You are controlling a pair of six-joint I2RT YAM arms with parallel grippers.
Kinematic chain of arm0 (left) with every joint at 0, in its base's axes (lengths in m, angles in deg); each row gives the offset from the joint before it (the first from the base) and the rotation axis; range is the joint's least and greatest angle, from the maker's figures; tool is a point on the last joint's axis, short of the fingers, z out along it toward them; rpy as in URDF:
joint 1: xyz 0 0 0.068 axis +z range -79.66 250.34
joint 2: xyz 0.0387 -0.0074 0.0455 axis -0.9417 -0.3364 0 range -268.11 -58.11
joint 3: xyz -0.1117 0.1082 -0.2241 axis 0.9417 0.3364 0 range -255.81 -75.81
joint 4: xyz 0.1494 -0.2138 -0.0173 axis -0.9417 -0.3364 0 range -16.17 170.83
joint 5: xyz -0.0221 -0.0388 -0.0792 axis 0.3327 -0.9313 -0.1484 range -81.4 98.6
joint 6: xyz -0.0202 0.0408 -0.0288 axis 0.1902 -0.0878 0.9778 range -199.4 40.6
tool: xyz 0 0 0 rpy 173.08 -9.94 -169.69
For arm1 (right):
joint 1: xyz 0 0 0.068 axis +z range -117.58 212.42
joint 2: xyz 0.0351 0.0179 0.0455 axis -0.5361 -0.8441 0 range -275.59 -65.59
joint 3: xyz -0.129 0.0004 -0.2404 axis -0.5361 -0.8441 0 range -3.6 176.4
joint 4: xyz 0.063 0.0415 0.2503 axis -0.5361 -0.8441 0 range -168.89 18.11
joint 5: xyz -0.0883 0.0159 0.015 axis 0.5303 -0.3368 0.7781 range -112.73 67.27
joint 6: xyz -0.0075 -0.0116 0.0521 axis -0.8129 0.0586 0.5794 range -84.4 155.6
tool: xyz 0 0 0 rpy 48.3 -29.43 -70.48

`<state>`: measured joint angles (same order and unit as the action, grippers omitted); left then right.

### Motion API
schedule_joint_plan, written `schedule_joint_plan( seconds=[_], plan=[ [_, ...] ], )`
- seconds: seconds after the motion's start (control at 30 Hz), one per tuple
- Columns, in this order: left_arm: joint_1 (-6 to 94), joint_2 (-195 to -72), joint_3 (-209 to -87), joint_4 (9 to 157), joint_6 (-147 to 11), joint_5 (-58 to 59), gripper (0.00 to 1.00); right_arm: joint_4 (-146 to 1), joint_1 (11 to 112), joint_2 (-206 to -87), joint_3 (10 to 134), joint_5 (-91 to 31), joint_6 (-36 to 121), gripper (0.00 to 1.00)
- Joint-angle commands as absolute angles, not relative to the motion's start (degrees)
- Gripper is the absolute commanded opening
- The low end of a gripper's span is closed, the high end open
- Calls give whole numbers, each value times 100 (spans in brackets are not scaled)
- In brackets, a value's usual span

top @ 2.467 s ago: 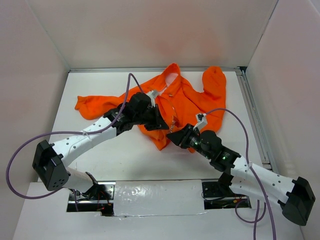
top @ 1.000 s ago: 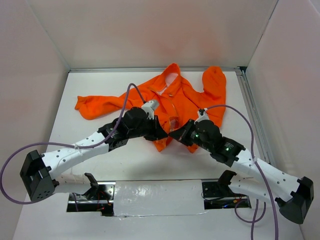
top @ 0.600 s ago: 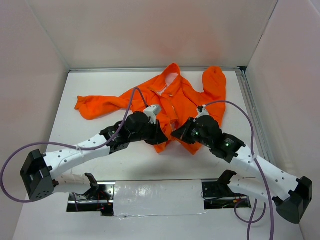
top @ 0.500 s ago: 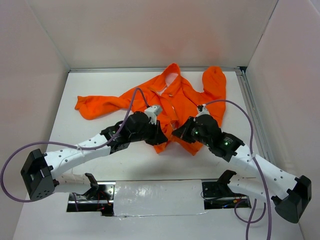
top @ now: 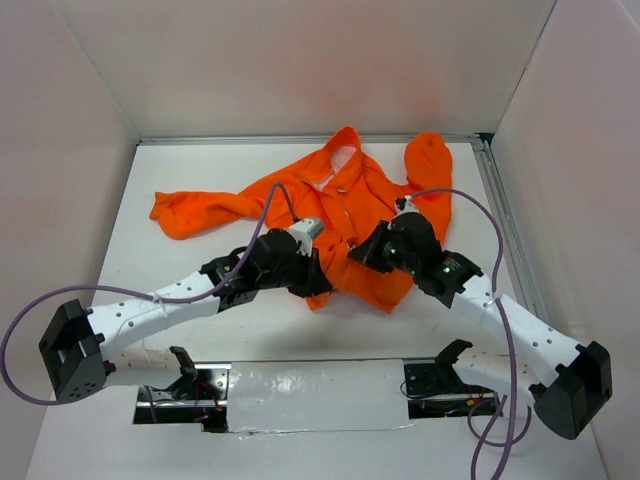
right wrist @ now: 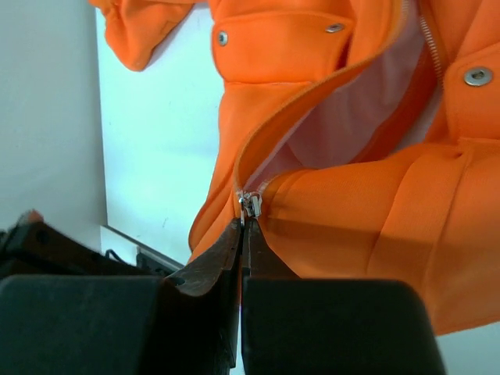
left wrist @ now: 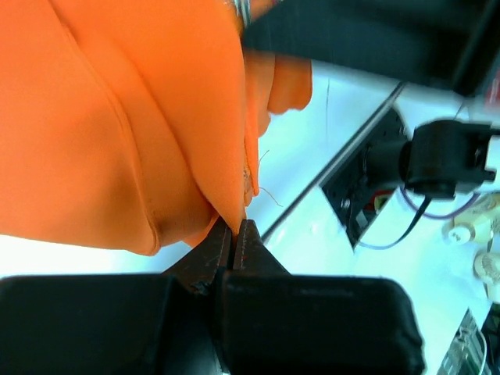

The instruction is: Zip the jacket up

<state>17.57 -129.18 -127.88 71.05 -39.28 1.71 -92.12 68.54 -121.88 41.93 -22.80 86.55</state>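
Pinching the lower hem of a bright orange fleece jacket (top: 365,190), the left gripper (left wrist: 233,236) has its black jaws clenched on a fold of cloth that rises straight up from the tips in its wrist view. To its right, the right gripper (right wrist: 244,228) has its jaws pressed together and appears to grasp the small silver zipper pull (right wrist: 250,205), which sits just above the tips at the very bottom of the open front. Beyond the pull the two orange edges part, showing pale pink-white lining (right wrist: 344,117) and silver zipper teeth (right wrist: 428,35).

The step in hand looks like drawing the slider toward the collar, with almost all of the front yet to close. To do it well, the left jaws should probably hold the hem taut while the right jaws draw the pull straight along the teeth, slowly, so the lining does not snag.

The jacket lies spread on a white tabletop (top: 200,265), with its collar at the far side. Plain pale walls (top: 300,70) enclose the table on three sides.
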Motion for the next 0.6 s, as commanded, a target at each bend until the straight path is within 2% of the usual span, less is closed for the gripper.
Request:
schedule_joint_plan(
  seconds=[0.0, 0.37, 0.57],
  plan=[
    [1357, -12561, -12345, 5509, -3731, -871, 0, -8464, 6196, -12429, 4658, -945, 8315, 0],
    [847, -12069, -11607, 4753, -3027, -1206, 0, -8340, 5273, -13711, 5308, -1358, 8007, 0],
    [873, -12261, -11536, 4524, -2431, -828, 0, -7567, 5526, -13407, 4633, -2246, 7762, 0]
  ],
)
